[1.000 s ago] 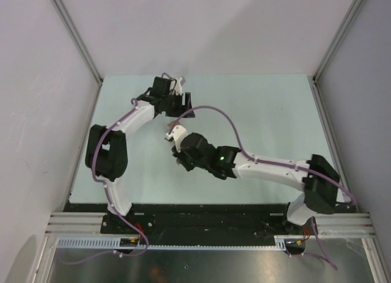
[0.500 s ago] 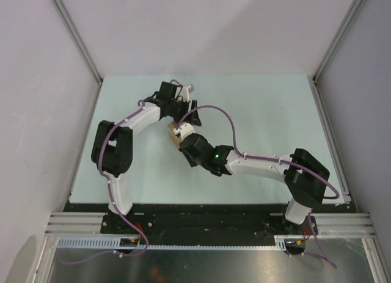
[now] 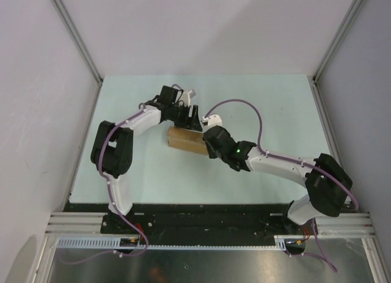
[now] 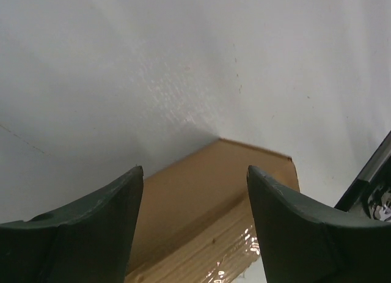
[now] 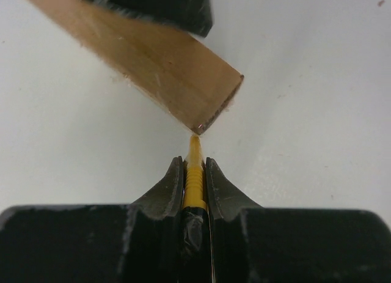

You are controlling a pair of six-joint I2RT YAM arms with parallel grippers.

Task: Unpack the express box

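Observation:
The express box (image 3: 183, 140) is a flat brown carton lying on the table at mid-left. My left gripper (image 3: 188, 116) hangs open over its far edge. In the left wrist view its fingers (image 4: 91, 222) spread wide, with the box (image 4: 214, 197) and its shiny tape seam below and between them. My right gripper (image 3: 212, 136) is at the box's right end. In the right wrist view it (image 5: 194, 162) is shut on the yellow-black utility knife (image 5: 194, 182). The knife's yellow tip meets the near corner of the box (image 5: 153, 57). A dark finger (image 5: 159, 5) rests over the box's far side.
The pale green table (image 3: 275, 106) is walled by white panels with metal frame posts at the back corners. Purple cables loop above both arms. A black rail runs along the near edge.
My right gripper has swung rightward off the box to its right end, so most of the box now shows. My left gripper has shifted slightly right over the box's far edge.

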